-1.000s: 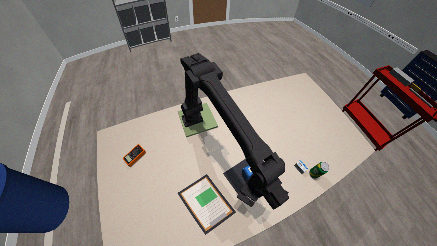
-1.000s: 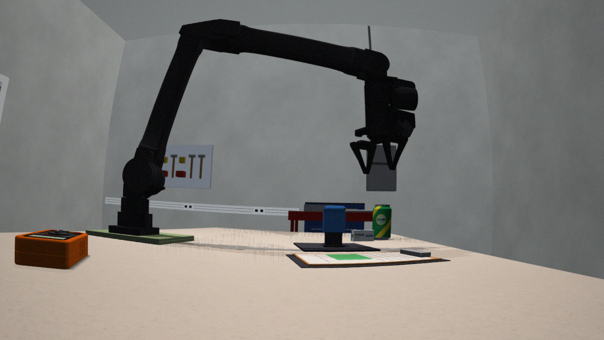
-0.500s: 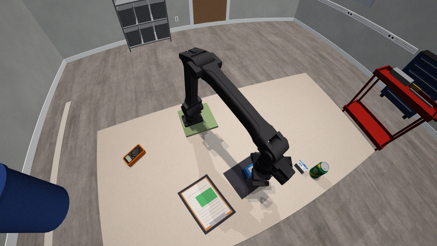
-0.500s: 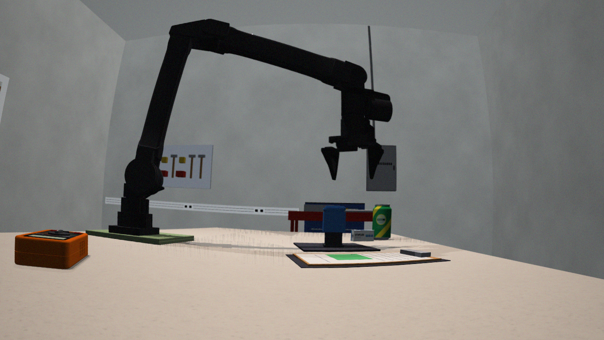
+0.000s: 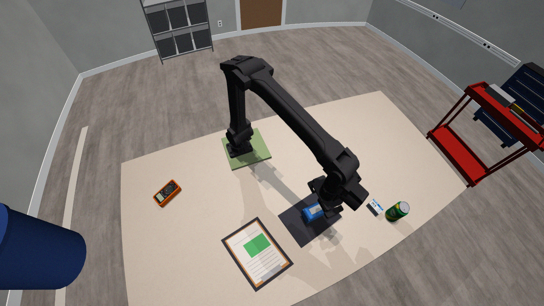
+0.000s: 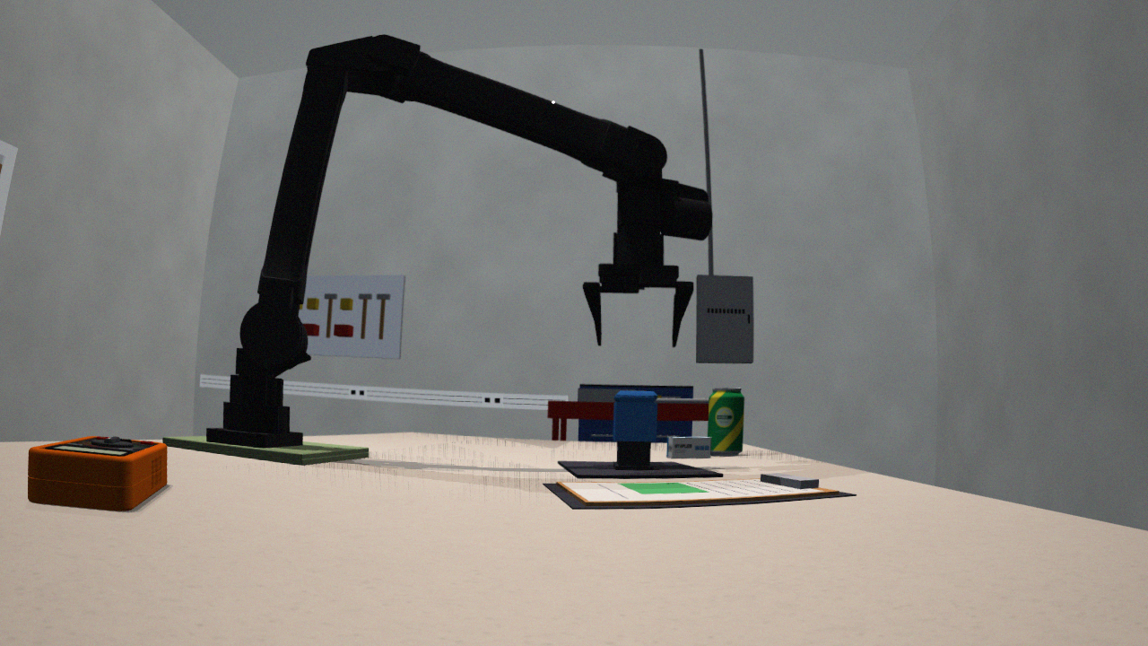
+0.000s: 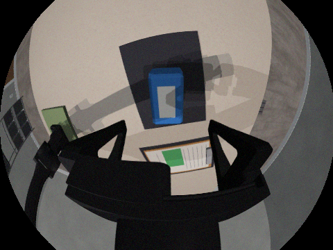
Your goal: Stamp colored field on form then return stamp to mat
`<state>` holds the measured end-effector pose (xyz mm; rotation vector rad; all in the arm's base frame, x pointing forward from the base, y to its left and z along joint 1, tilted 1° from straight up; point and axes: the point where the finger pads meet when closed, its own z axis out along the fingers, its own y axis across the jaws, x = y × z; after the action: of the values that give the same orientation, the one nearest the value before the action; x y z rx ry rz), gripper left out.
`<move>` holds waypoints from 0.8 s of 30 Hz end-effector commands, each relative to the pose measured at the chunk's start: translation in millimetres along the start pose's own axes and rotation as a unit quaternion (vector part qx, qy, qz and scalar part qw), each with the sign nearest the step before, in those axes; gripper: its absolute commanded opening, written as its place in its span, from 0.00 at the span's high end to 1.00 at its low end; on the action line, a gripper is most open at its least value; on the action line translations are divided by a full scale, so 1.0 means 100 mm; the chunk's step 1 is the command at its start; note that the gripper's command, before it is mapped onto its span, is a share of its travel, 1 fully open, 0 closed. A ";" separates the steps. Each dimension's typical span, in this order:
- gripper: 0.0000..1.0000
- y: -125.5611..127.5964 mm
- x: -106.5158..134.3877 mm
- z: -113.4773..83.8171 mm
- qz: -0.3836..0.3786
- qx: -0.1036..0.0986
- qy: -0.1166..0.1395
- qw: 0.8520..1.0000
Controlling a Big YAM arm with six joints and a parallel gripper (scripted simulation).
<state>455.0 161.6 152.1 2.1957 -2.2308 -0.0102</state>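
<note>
One wide-open black gripper (image 6: 637, 325) hangs above our blue block-handled stamp (image 6: 635, 415), upright on its dark mat (image 5: 294, 228), green-field form (image 5: 257, 244) at seven o'clock. Descend off-centre and we'd topple it.
</note>
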 end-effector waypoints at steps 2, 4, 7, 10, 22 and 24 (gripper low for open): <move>0.00 0.00 0.02 -0.13 -0.024 0.016 -0.006 1.000; 0.00 0.02 -0.02 -0.13 -0.029 0.016 -0.006 0.999; 0.00 0.01 0.01 -0.13 -0.026 0.016 -0.006 1.000; 0.00 0.00 0.01 -0.13 -0.026 0.016 -0.006 1.000; 0.00 -0.12 -0.03 -0.66 -0.025 0.036 -0.013 0.999; 0.00 -0.10 -0.03 -0.82 -0.025 0.036 -0.013 0.999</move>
<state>444.1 155.8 163.4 2.2026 -2.1633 -0.0428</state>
